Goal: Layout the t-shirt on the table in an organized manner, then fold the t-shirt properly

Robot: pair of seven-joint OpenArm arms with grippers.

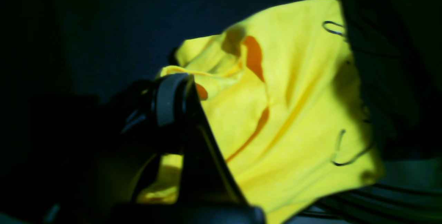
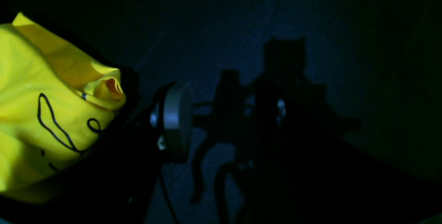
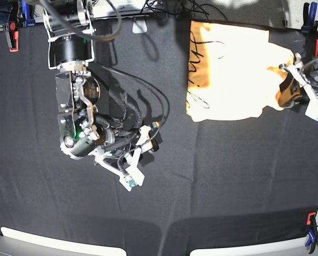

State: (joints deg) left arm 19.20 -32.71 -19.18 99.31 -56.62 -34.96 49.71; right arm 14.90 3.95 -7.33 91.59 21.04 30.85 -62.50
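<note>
The t-shirt [image 3: 230, 72] lies on the black tabletop [image 3: 228, 181] near its far edge, toward the side of the left arm. It is a rumpled, roughly square heap, pale yellow-orange, with thin dark scribble lines along the edge that faces the middle of the tabletop. The part nearest the left arm is bunched and folded over, and there the inner folds look deeper orange.

The left tool [image 3: 303, 95] is at this bunched edge of the shirt. Its white fingers stand about half open (one finger reaches out past the cloth over the black surface). In the left wrist view one finger [image 1: 171, 98] is beside the folded cloth, but I cannot tell if it touches the fabric or pinches any of it.

The right tool [image 3: 137, 160] is well apart from the shirt, over bare black cloth near the middle of the tabletop. Its fingers are also about half open and nothing is between them. In the right wrist view only a corner of the shirt shows, at the left border.

Red and blue clamps [image 3: 311, 230] sit at the tabletop's edges.
</note>
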